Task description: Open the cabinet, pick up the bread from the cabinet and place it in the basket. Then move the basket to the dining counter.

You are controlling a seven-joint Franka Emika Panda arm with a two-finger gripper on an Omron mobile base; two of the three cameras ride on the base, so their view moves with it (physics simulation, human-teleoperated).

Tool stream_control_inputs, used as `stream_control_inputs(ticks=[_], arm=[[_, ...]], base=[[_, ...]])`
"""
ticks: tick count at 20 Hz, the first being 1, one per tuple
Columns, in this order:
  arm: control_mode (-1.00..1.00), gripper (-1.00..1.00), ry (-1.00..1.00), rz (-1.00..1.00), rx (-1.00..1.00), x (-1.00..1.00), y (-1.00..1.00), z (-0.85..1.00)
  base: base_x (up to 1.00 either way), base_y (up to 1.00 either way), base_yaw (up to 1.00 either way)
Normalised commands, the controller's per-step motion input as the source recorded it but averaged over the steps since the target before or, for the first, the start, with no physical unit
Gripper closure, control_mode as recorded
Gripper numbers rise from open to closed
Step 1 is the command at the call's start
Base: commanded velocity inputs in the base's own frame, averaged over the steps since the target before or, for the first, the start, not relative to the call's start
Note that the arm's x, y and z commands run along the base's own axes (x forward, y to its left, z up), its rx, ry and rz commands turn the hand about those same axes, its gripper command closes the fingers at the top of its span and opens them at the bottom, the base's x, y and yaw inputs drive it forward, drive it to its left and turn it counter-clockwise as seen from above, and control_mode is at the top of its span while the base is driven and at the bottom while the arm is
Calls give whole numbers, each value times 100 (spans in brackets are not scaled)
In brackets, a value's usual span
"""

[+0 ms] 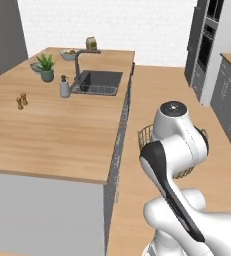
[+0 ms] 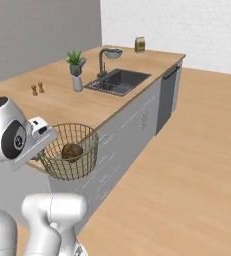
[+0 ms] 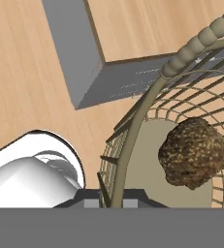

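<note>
A long light-wood bench (image 1: 62, 130) is seen across the left of the frame, with a dark sink (image 1: 99, 81) and tap (image 1: 79, 62) set into its upper part. A potted plant (image 1: 46, 67), a soap dispenser (image 1: 64, 87) and two small shakers (image 1: 21, 101) are placed on it. The basket (image 1: 146, 136) (mostly hidden by the white arm (image 1: 174, 150)) is seen right of centre.

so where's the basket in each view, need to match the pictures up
Left base view: the basket sits centre-right, mostly hidden behind the white arm, beside the counter's end.
Right base view: lower left, held off the counter edge, bread inside.
Hand view: right side, rim arcing from the bottom, bread inside.
Shared landmark: the dining counter beside it.
</note>
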Motion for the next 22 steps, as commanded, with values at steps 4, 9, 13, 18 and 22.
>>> stream_control_inputs(ticks=[4, 9, 13, 18, 22], arm=[[100, 100, 0, 0, 0, 0, 0, 0], [100, 100, 0, 0, 0, 0, 0, 0], [100, 100, 0, 0, 0, 0, 0, 0], [100, 100, 0, 0, 0, 0, 0, 0], [100, 100, 0, 0, 0, 0, 0, 0]], base=[[3, 100, 0], [9, 100, -3], [18, 100, -9], [28, 100, -12], [51, 100, -15]])
